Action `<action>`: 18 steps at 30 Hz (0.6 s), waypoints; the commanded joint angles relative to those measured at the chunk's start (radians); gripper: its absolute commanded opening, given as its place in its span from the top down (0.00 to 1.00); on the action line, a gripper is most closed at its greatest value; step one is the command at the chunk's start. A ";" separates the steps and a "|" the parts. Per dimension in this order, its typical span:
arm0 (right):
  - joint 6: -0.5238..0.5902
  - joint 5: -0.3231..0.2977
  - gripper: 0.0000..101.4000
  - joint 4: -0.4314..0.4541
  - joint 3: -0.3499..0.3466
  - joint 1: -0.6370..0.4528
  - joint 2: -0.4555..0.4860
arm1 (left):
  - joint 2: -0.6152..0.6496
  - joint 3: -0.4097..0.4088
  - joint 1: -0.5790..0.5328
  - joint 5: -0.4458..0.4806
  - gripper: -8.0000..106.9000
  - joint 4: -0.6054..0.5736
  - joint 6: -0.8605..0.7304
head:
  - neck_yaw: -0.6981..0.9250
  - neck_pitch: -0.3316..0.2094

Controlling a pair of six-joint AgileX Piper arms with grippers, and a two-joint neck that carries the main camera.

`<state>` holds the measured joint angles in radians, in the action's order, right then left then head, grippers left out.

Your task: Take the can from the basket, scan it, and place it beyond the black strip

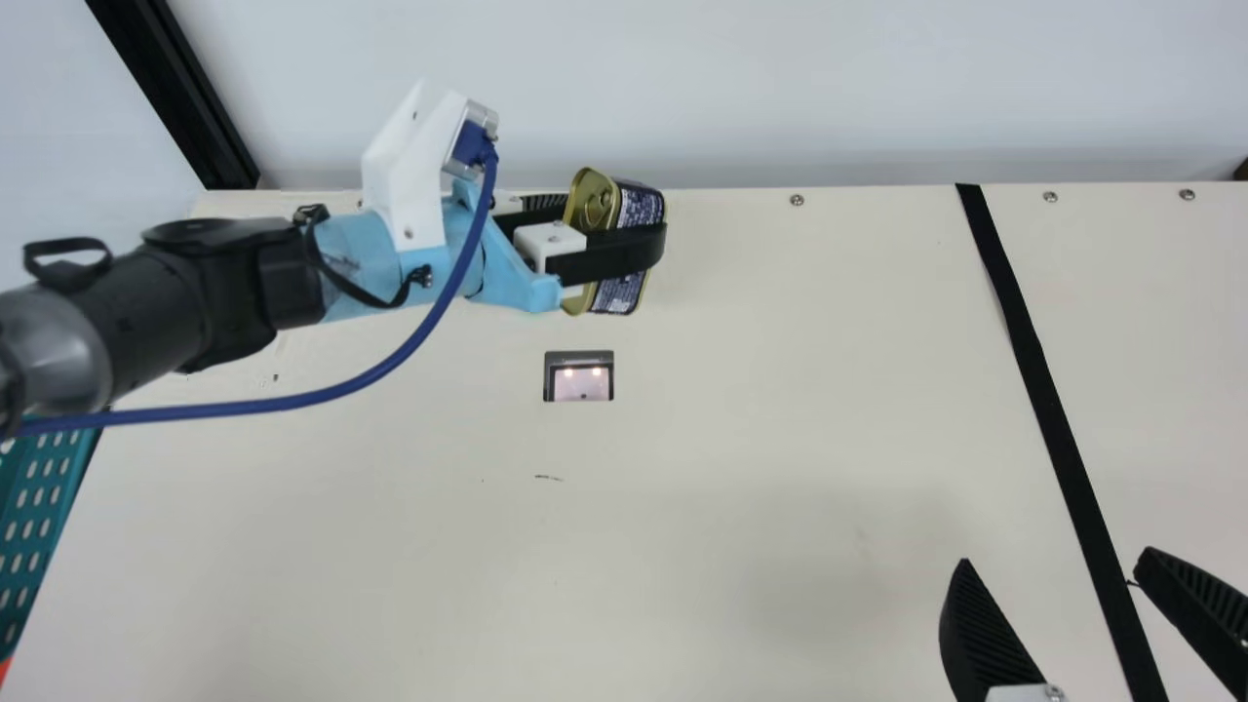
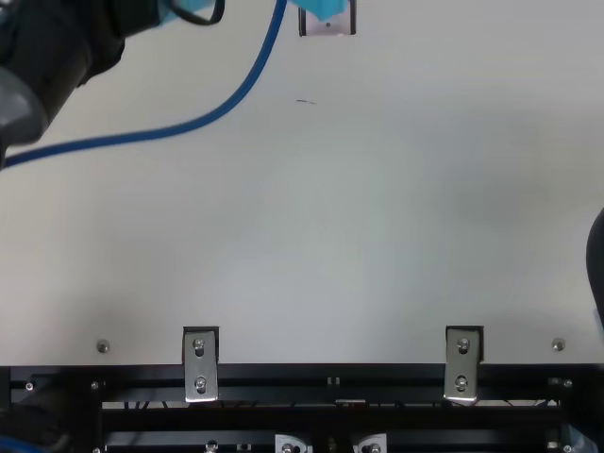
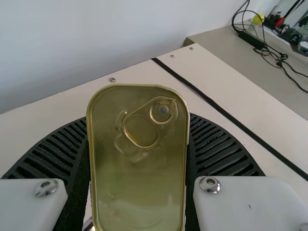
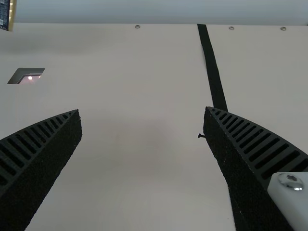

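From where I stand, the robot's left gripper [image 1: 620,239] has the oblong golden can [image 1: 639,207] clamped between its two fingers, over the table [image 1: 760,419] close to its far edge, on the left half. The left wrist view shows the pull-tab lid facing back toward the camera, a ribbed finger against either long side. The scanner window [image 1: 582,383] sits in the tabletop, nearer the table's near edge than the can. Over the right part of the table, the right gripper [image 1: 1053,561] has its fingers spread wide with nothing between them, near the black strip [image 1: 1033,370]. A teal basket [image 1: 39,507] pokes in by the left edge.
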<state>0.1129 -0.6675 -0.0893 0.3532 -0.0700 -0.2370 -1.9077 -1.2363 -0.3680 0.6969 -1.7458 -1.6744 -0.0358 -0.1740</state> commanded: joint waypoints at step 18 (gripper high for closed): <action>0.000 0.000 0.00 0.000 0.000 0.000 0.000 | 0.278 0.201 -0.111 -0.094 0.84 0.001 0.128 | 0.000 -0.010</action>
<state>0.1129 -0.6675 -0.0893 0.3532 -0.0700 -0.2370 -1.6357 -1.0392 -0.4712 0.6089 -1.7458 -1.5537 -0.0358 -0.1740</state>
